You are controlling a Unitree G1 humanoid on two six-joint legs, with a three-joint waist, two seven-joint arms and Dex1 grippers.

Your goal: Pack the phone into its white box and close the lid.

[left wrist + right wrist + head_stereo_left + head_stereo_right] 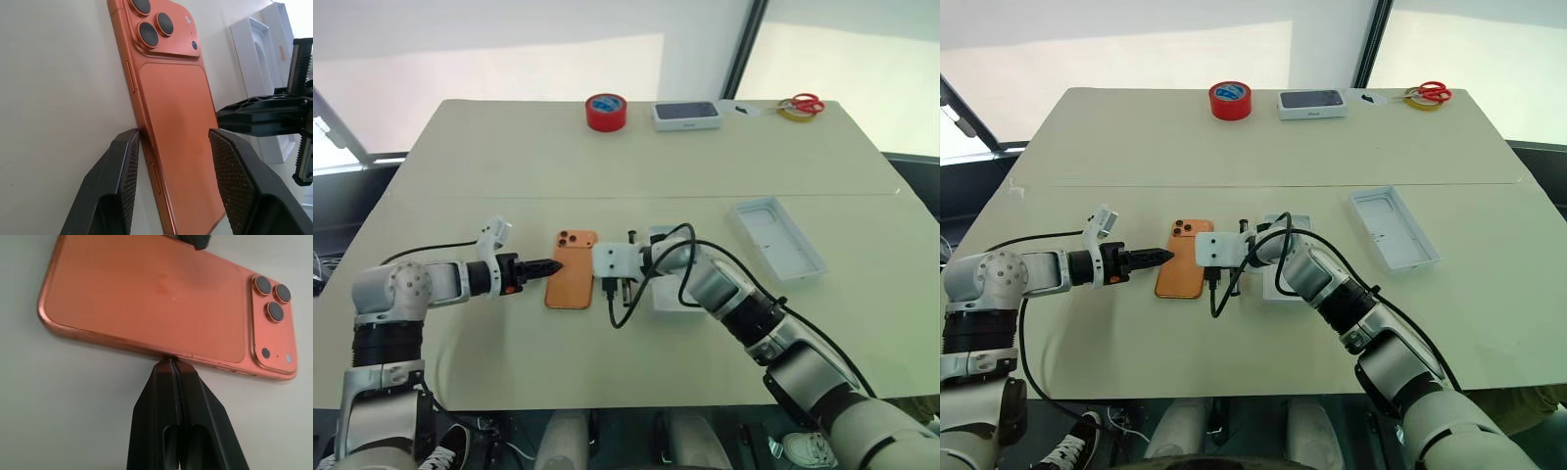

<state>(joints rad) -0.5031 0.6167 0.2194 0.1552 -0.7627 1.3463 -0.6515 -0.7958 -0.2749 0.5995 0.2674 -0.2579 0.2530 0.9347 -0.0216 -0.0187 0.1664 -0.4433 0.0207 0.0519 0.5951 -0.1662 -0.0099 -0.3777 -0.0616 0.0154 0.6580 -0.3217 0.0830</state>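
The orange phone [573,269] lies back up on the table between my two grippers, its lens cluster at the far end. My left gripper [173,132] is open and straddles the phone's left long edge, one finger on the table and the other over the phone's back. My right gripper [169,361] is shut, and its tip touches the opposite long edge. The white box [778,238] lies open farther right. A white piece [668,302] sits partly hidden under my right forearm. I cannot tell whether it is the lid.
At the table's far edge are a red tape roll [606,112], a dark-topped white case [686,115], red-handled scissors [806,103] and a yellow tape ring [791,113]. Black cables loop off my right wrist beside the phone.
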